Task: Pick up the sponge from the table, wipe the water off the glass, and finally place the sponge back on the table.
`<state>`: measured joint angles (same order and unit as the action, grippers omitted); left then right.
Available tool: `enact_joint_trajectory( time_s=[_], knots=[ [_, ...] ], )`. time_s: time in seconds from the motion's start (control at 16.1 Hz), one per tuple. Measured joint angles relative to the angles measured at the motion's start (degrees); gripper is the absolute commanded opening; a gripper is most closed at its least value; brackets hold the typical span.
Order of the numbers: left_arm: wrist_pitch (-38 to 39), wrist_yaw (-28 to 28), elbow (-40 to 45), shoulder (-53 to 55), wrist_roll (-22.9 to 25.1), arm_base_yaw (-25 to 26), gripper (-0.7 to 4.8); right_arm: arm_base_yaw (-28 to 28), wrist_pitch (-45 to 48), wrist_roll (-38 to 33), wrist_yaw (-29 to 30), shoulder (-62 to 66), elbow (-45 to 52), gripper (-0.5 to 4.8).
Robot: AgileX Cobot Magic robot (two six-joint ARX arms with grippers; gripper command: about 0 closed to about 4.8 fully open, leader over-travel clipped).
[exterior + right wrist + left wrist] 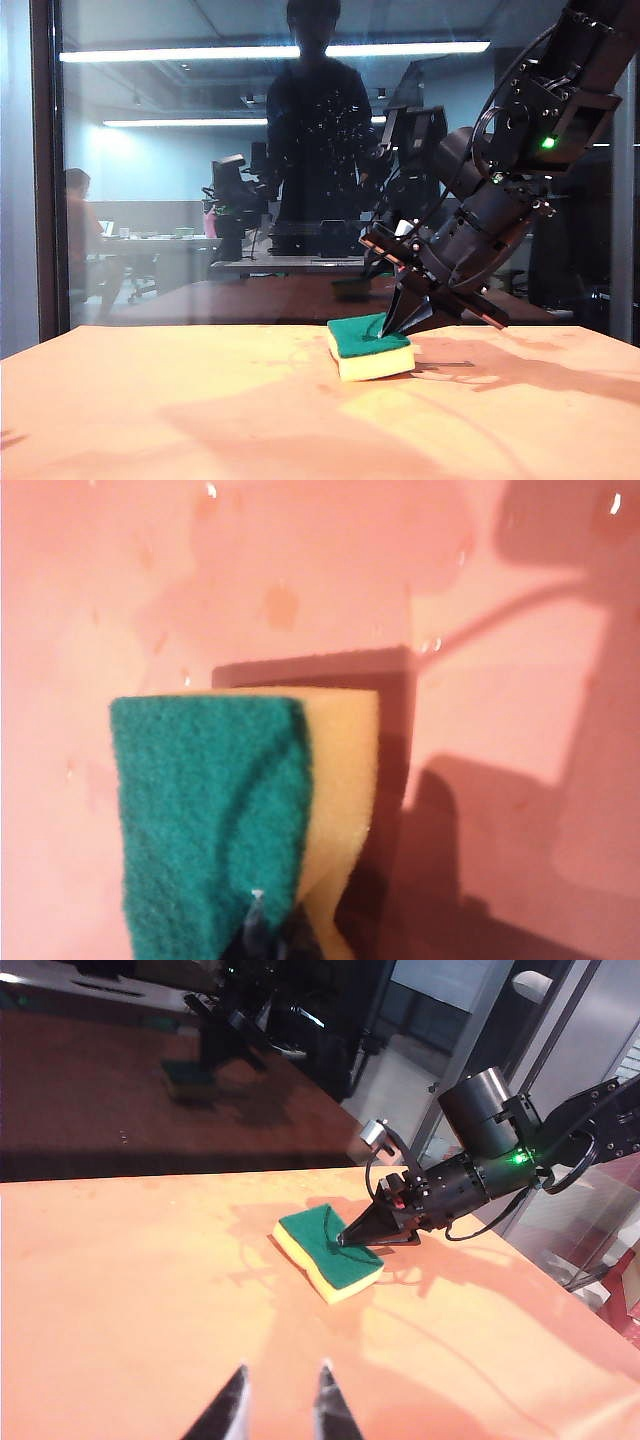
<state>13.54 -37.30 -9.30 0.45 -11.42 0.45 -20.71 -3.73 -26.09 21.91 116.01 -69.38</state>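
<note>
My right pincer is clamped on the sponge, biting it around the middle. The sponge lies on the bench, near the glass, not yet lifted. Fine water specks dot the pane higher up. My left pincer hangs back over bare bench, jaws apart, out of the way.

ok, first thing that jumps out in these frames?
The green-topped sponge mid-table, with the right gripper pinched shut around its middle. Behind it the glass mirrors an office and a standing figure. The left gripper hangs open at the near edge, away from the sponge.
</note>
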Motion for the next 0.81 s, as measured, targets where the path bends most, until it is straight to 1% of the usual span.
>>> enact_joint_trajectory(
  time_s=[0.37,0.5,0.62,0.81],
  knots=[
    [0.00,0.00,0.00,0.00,0.00,0.00,0.84,0.00,-0.61,0.63,-2.78,-0.22,0.02,-0.09],
    [0.00,0.00,0.00,0.00,0.09,0.00,0.84,0.07,-1.33,2.60,-5.73,-0.74,0.02,-0.09],
    [0.00,0.00,0.00,0.00,0.17,0.00,0.84,0.15,-1.25,4.46,-6.54,-1.16,0.04,-0.09],
    [-0.02,0.02,0.00,0.00,0.17,0.00,0.84,0.15,2.43,6.38,-6.78,-2.49,0.04,-0.09]
  ],
)
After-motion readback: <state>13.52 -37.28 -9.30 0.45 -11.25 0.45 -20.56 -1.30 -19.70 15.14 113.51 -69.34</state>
